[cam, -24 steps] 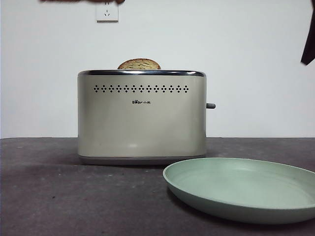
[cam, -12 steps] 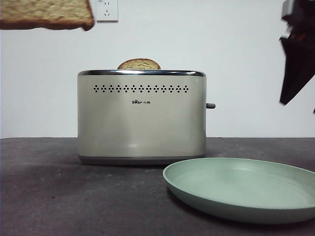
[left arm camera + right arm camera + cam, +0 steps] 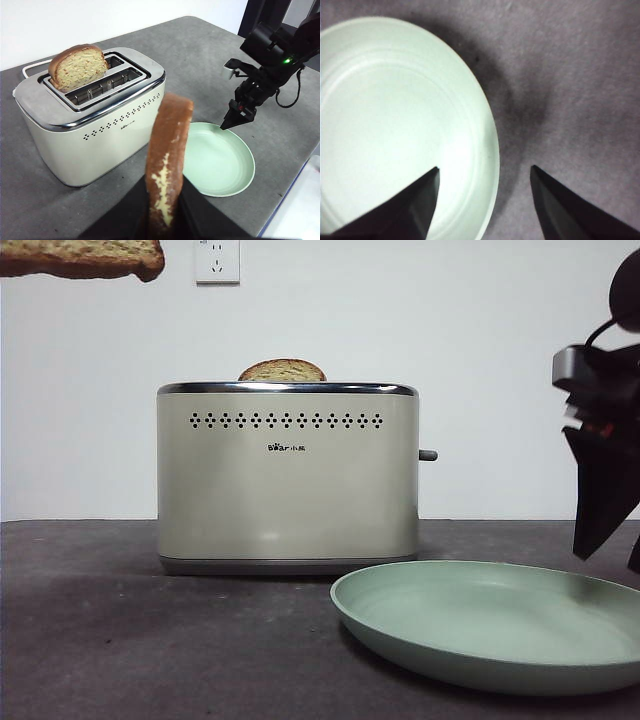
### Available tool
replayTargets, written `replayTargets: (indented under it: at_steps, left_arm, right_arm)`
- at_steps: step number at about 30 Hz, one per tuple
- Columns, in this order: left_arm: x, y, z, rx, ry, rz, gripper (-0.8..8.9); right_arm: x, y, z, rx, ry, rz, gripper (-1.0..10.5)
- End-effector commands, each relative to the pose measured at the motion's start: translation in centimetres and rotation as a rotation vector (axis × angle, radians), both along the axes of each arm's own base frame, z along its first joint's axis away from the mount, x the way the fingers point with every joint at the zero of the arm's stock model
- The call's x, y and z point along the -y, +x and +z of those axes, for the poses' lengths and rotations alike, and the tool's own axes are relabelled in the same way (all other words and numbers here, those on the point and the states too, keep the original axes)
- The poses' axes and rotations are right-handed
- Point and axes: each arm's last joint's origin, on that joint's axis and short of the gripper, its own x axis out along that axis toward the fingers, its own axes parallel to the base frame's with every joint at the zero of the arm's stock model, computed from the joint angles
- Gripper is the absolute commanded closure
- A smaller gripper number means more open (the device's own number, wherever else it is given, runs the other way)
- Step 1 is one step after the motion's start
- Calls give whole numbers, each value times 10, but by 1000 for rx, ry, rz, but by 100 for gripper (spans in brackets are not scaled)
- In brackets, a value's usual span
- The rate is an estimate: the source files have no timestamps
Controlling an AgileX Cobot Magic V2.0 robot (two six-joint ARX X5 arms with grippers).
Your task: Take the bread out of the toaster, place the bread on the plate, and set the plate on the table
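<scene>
Left fingers (image 3: pixel 165 210) clamp bread (image 3: pixel 167 155) edge-on, high up; right fingers (image 3: pixel 485 200) spread astride plate (image 3: pixel 395 125) rim. Risk: thin grip, slice could tilt and miss plate.

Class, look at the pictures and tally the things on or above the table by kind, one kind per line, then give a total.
Bread slices: 2, one held in the left hand, one in the toaster
Toasters: 1
Plates: 1
Robot hands: 2, left hand and right hand
Total: 6
</scene>
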Motion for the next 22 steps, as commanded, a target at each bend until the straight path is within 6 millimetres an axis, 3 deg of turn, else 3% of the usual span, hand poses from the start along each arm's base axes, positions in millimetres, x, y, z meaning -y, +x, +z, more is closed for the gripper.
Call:
replayTargets:
  at_steps: [1,18,22]
  left_arm:
    - [1,0,4,6,-23,-14,807]
    - [2,-1,5,-13,-61,-53,807]
    - [2,-1,5,-21,-69,-49,808]
  right_arm:
    - [-2,3,-10,-25,4,-5,706]
    - [-4,10,-35,-108,13,3,855]
    - [-4,11,-36,-102,15,4,944]
